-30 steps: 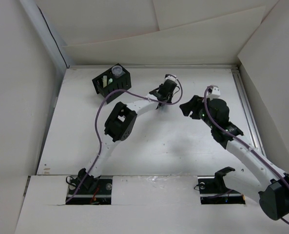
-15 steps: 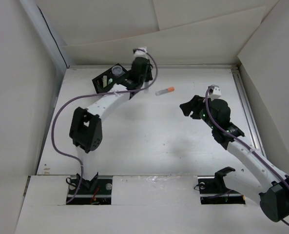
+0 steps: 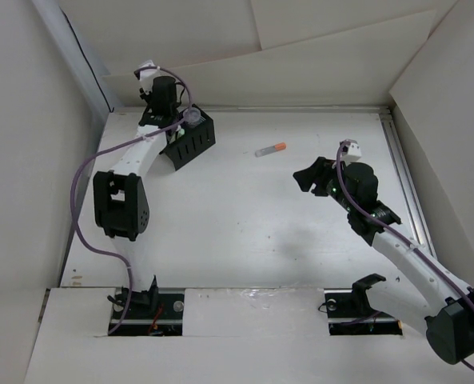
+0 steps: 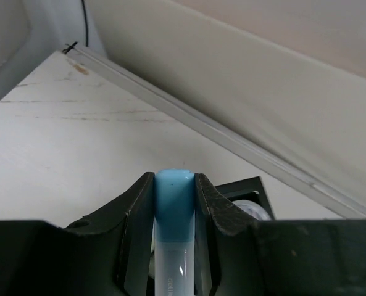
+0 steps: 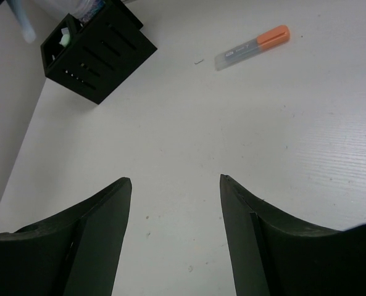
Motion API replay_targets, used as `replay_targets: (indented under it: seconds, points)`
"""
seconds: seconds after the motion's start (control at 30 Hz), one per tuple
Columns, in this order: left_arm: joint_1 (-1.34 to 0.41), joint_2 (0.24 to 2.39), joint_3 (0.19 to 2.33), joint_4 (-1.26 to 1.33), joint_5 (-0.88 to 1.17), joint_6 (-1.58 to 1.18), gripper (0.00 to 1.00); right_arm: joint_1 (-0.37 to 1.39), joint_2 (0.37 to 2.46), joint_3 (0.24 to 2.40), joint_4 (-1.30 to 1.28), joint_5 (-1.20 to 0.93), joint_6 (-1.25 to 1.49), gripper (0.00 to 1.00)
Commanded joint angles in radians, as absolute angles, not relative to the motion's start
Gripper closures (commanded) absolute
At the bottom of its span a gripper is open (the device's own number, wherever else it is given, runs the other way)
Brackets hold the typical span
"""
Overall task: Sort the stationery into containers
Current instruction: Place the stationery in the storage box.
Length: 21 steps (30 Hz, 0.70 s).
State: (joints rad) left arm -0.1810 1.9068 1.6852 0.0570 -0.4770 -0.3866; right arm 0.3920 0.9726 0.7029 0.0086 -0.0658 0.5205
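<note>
The step in hand is judged to be the depositing of the light blue stick [image 4: 173,222] into the black organiser [image 3: 190,142]. The stick is clenched between the fingers of the left gripper [image 4: 174,185], which is held over the organiser's far left corner, at the back of the table [image 3: 244,224]. Its long axis is seen to run across the fingers, with the blue end up, at the tips. For a clean drop, the clear end should be centred over a free compartment, kept off the pale roll [image 3: 191,117], and brought near upright before release. The right gripper [image 5: 175,180] is part open and nothing is held in it. The grey stick with orange tip [image 3: 270,149] lies flat, well apart from the organiser, its tip towards the far right.
</note>
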Motion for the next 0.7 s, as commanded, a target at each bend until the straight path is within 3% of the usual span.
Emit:
replay_targets:
  seconds: [0.0,0.27,0.67]
  points:
    - [-0.21,1.94,1.747,0.098,-0.596,-0.304,0.86,0.387,0.963,0.696,0.063,-0.089,0.526,0.35]
    - [-0.201,2.088,1.888,0.089,-0.703,-0.192,0.85,0.387,0.963,0.696,0.063,-0.089,0.526,0.35]
    - [-0.201,2.111,1.855,0.147,-0.77,-0.121,0.85,0.387,0.973,0.696,0.072,-0.089,0.526,0.35]
